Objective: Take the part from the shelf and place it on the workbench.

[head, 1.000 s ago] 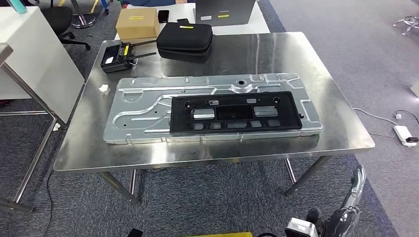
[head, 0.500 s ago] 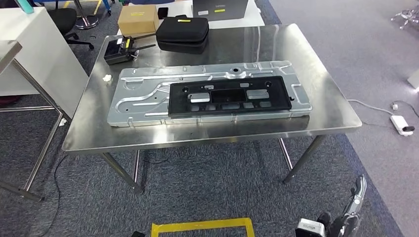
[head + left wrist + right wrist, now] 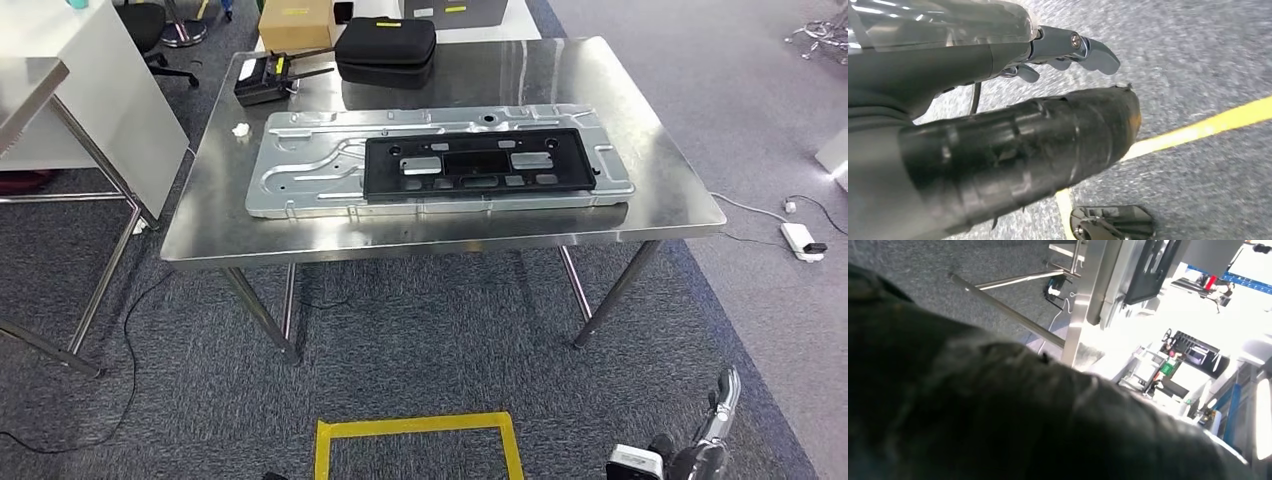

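Observation:
A long black plastic part (image 3: 478,163) lies flat on a silver stamped metal panel (image 3: 300,180) in the middle of the steel workbench (image 3: 660,180), seen from the head. My left hand (image 3: 1068,75) hangs over the grey carpet, its thick dark thumb and lighter fingers (image 3: 1093,50) apart, with nothing between them. My right hand (image 3: 700,448) hangs low at the lower right of the head view, well short of the workbench. Its fingers are visible there. In the right wrist view a dark blurred mass close to the lens hides them.
At the back of the workbench sit a black zip case (image 3: 386,45) and a black radio unit (image 3: 266,80), with a cardboard box on the white table behind. A white cabinet (image 3: 100,90) stands at the left. A yellow tape square (image 3: 415,430) marks the carpet before me. A power strip (image 3: 800,238) lies at the right.
The whole view has shifted: the camera has drawn back from the workbench, which now sits higher and smaller, and the yellow tape square has come more fully into sight. The part has not moved.

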`<state>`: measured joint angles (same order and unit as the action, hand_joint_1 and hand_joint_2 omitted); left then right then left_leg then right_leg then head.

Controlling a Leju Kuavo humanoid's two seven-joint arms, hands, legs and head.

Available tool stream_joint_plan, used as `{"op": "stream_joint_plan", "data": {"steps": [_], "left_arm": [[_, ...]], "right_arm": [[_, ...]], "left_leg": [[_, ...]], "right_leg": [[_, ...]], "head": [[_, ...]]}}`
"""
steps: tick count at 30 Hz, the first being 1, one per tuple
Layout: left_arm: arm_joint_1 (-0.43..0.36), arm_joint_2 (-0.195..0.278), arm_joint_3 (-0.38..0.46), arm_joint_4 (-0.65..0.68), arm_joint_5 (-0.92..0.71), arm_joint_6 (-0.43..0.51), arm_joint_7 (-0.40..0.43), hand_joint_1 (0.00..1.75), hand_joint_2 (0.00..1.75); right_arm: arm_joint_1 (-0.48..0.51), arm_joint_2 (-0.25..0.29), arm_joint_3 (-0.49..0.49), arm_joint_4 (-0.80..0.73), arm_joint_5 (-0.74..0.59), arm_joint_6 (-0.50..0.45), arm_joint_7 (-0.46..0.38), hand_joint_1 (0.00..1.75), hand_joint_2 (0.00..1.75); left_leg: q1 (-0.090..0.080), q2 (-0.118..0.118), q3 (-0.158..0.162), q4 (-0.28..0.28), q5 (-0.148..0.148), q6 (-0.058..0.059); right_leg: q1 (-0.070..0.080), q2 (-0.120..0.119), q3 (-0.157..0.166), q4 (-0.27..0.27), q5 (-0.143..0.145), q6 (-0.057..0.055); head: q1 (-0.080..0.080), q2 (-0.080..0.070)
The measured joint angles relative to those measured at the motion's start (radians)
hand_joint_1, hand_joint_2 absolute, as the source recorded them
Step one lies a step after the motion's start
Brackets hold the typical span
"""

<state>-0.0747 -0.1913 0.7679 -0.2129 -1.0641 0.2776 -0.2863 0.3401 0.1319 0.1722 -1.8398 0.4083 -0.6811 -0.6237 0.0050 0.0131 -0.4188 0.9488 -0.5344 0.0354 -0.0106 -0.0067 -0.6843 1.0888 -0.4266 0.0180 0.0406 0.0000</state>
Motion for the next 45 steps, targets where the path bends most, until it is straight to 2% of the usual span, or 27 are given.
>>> {"op": "stream_joint_plan", "data": {"steps": [2,3,4,5,8,9,12,14,16,18,19,20,21,23,24,26,29,31,33,34,35,36,38,40,41,43,45], "left_arm": [[0.0,0.0,0.001,0.0,0.001,0.001,-0.001,0.0,0.0],[0.001,0.0,0.002,0.0,0.001,0.002,-0.002,0.0,0.0],[0.001,0.0,0.002,0.0,0.002,0.002,-0.002,0.0,0.0],[0.002,0.0,0.002,0.0,0.003,0.002,-0.002,0.0,0.0],[0.002,-0.001,0.003,0.0,0.004,0.002,-0.002,0.0,0.0],[0.002,-0.002,0.003,0.0,0.004,0.002,-0.003,0.0,0.0],[0.001,-0.003,0.004,0.0,0.005,0.003,-0.004,0.0,0.0],[0.0,-0.004,0.005,0.0,0.006,0.004,-0.004,0.0,0.0],[0.0,-0.004,0.009,0.0,0.006,0.004,-0.004,0.0,0.0],[0.002,-0.004,0.013,0.0,0.006,0.004,-0.004,0.0,0.0],[0.004,-0.005,0.016,0.0,0.006,0.004,-0.004,0.0,0.0],[0.005,-0.005,0.018,0.0,0.006,0.004,-0.004,0.0,0.0],[0.006,-0.005,0.02,0.0,0.006,0.005,-0.004,0.0,0.0],[0.006,-0.005,0.022,0.0,0.007,0.005,-0.004,0.0,0.0],[0.006,-0.005,0.025,0.0,0.007,0.005,-0.004,0.0,0.0],[0.006,-0.005,0.03,0.0,0.006,0.005,-0.004,0.0,0.0],[0.005,-0.008,0.04,0.0,0.004,0.005,-0.004,0.0,0.0],[0.006,-0.011,0.045,0.0,0.002,0.005,-0.004,0.0,0.0],[0.008,-0.012,0.049,0.0,-0.002,0.005,-0.003,0.0,0.0],[0.01,-0.013,0.05,0.0,-0.004,0.005,-0.003,0.0,0.0],[0.01,-0.013,0.052,0.0,-0.004,0.005,-0.002,0.0,0.0],[0.01,-0.014,0.055,0.0,-0.005,0.005,-0.002,0.0,0.0],[0.009,-0.016,0.059,0.0,-0.005,0.005,-0.001,0.0,0.0],[0.007,-0.018,0.064,0.0,-0.005,0.005,-0.001,0.0,0.0],[0.005,-0.019,0.067,0.0,-0.005,0.005,-0.001,0.0,0.0],[0.002,-0.021,0.07,0.0,-0.005,0.005,-0.002,0.0,0.0],[0.0,-0.022,0.072,0.0,-0.005,0.005,-0.002,0.0,0.0]], "right_arm": [[0.002,0.0,-0.003,0.005,-0.005,0.005,0.001,0.0,0.0],[0.002,0.0,-0.005,0.008,-0.008,0.006,0.002,0.0,0.0],[0.002,0.0,-0.008,0.011,-0.011,0.007,0.004,0.0,0.0],[0.003,0.0,-0.012,0.014,-0.015,0.008,0.005,0.0,0.0],[0.002,0.0,-0.028,0.02,-0.029,0.008,0.009,0.0,0.0],[0.002,0.0,-0.036,0.022,-0.033,0.008,0.009,0.0,0.0],[0.003,0.0,-0.07,0.034,-0.047,0.015,0.009,0.0,0.0],[0.002,0.005,-0.108,0.048,-0.059,0.032,0.006,0.0,0.0],[-0.001,0.016,-0.154,0.066,-0.071,0.055,-0.003,0.0,0.0],[-0.002,0.026,-0.194,0.086,-0.079,0.073,-0.015,0.0,0.0],[-0.003,0.031,-0.211,0.096,-0.08,0.081,-0.017,0.0,0.0],[-0.004,0.038,-0.232,0.107,-0.081,0.093,-0.017,0.0,0.0],[-0.008,0.046,-0.256,0.12,-0.081,0.107,-0.015,0.0,0.0],[-0.019,0.067,-0.314,0.15,-0.088,0.149,-0.016,0.0,0.0],[-0.03,0.077,-0.349,0.171,-0.096,0.179,-0.021,0.0,0.0],[-0.062,0.097,-0.442,0.23,-0.114,0.257,-0.038,0.0,0.0],[-0.121,0.12,-0.632,0.36,-0.116,0.354,-0.061,0.0,0.0],[-0.157,0.124,-0.75,0.456,-0.107,0.382,-0.067,0.0,0.0],[-0.196,0.124,-0.857,0.571,-0.094,0.392,-0.069,0.0,0.0],[-0.214,0.122,-0.907,0.633,-0.086,0.39,-0.069,0.0,0.0],[-0.229,0.12,-0.951,0.694,-0.077,0.385,-0.068,0.0,0.0],[-0.243,0.115,-0.993,0.758,-0.066,0.374,-0.068,0.0,0.0],[-0.272,0.1,-1.068,0.893,-0.04,0.338,-0.065,0.0,0.0],[-0.299,0.086,-1.122,1.011,-0.016,0.303,-0.056,0.0,0.0],[-0.309,0.082,-1.143,1.057,-0.007,0.29,-0.052,0.0,0.0],[-0.323,0.074,-1.176,1.134,0.003,0.275,-0.044,0.0,0.0],[-0.338,0.066,-1.204,1.208,0.021,0.255,-0.019,0.0,0.0]], "left_leg": [[-0.001,0.006,-0.022,0.004,0.015,0.006],[-0.002,0.008,-0.033,0.008,0.021,0.006],[-0.002,0.011,-0.045,0.013,0.026,0.005],[-0.002,0.015,-0.055,0.018,0.029,0.004],[-0.004,0.023,-0.074,0.04,0.031,-0.003],[-0.006,0.025,-0.078,0.047,0.03,-0.008],[-0.009,0.031,-0.084,0.053,0.032,-0.022],[-0.006,0.024,-0.091,0.069,0.018,-0.033],[-0.002,0.008,-0.128,0.147,-0.035,-0.042],[0.0,-0.001,-0.189,0.28,-0.098,-0.048],[0.001,-0.002,-0.209,0.324,-0.108,-0.049],[0.001,-0.003,-0.214,0.338,-0.101,-0.049],[0.001,-0.004,-0.199,0.308,-0.074,-0.046],[0.0,-0.024,-0.132,0.171,-0.003,-0.034],[-0.001,-0.038,-0.105,0.108,0.018,-0.028],[-0.004,-0.056,-0.084,0.053,0.028,-0.02],[-0.001,-0.04,-0.082,0.036,0.043,-0.009],[0.005,-0.026,-0.081,0.023,0.056,0.003],[0.003,-0.009,-0.087,0.023,0.059,0.008],[0.003,0.001,-0.09,0.025,0.059,0.008],[0.002,0.009,-0.092,0.026,0.059,0.007],[0.002,0.017,-0.093,0.029,0.058,0.006],[0.003,0.032,-0.093,0.036,0.053,0.0],[-0.001,0.045,-0.095,0.043,0.046,-0.012],[-0.002,0.049,-0.094,0.045,0.044,-0.017],[-0.003,0.056,-0.091,0.046,0.041,-0.028],[0.001,0.041,-0.098,0.072,0.017,-0.04]], "right_leg": [[-0.002,0.002,-0.042,0.128,-0.09,0.008],[-0.003,0.002,-0.056,0.186,-0.121,0.012],[-0.003,0.002,-0.054,0.214,-0.133,0.013],[-0.003,0.002,-0.031,0.202,-0.128,0.014],[0.0,-0.009,0.105,0.013,-0.077,0.005],[0.002,-0.012,0.131,-0.033,-0.071,-0.001],[0.007,-0.008,0.136,-0.058,-0.066,-0.02],[0.003,-0.004,0.134,-0.065,-0.058,-0.034],[0.0,0.0,0.129,-0.071,-0.05,-0.046],[0.001,0.006,0.12,-0.07,-0.046,-0.051],[0.002,0.012,0.116,-0.068,-0.044,-0.051],[0.003,0.018,0.114,-0.067,-0.043,-0.051],[0.004,0.025,0.112,-0.065,-0.042,-0.049],[0.005,0.04,0.112,-0.063,-0.039,-0.045],[0.007,0.046,0.11,-0.062,-0.037,-0.042],[0.005,0.058,0.103,-0.061,-0.029,-0.03],[0.003,0.064,0.096,-0.06,-0.026,-0.012],[0.004,0.043,0.067,0.002,-0.069,-0.003],[0.0,0.024,0.008,0.126,-0.137,0.005],[-0.002,0.021,-0.015,0.178,-0.156,0.009],[-0.004,0.018,-0.024,0.202,-0.158,0.012],[-0.006,0.015,-0.011,0.184,-0.14,0.014],[-0.008,-0.004,0.06,0.055,-0.082,0.012],[-0.003,-0.022,0.116,-0.052,-0.048,0.003],[0.0,-0.025,0.122,-0.066,-0.049,-0.002],[0.003,-0.013,0.121,-0.066,-0.045,-0.014],[-0.001,-0.003,0.12,-0.072,-0.04,-0.027]], "head": [[0.0,0.0],[0.0,0.0],[0.0,0.0],[0.0,0.0],[0.0,0.0],[-0.001,0.0],[-0.001,0.0],[-0.001,0.0],[-0.002,0.0],[-0.002,0.0],[-0.002,0.0],[-0.002,0.0],[-0.002,0.0],[-0.002,0.0],[-0.002,0.0],[-0.002,0.0],[-0.002,0.0],[0.0,0.0],[0.002,0.0],[0.002,0.0],[0.002,0.0],[0.002,0.0],[0.002,0.0],[0.001,0.0],[0.001,0.0],[0.0,0.0],[0.0,0.0]]}}
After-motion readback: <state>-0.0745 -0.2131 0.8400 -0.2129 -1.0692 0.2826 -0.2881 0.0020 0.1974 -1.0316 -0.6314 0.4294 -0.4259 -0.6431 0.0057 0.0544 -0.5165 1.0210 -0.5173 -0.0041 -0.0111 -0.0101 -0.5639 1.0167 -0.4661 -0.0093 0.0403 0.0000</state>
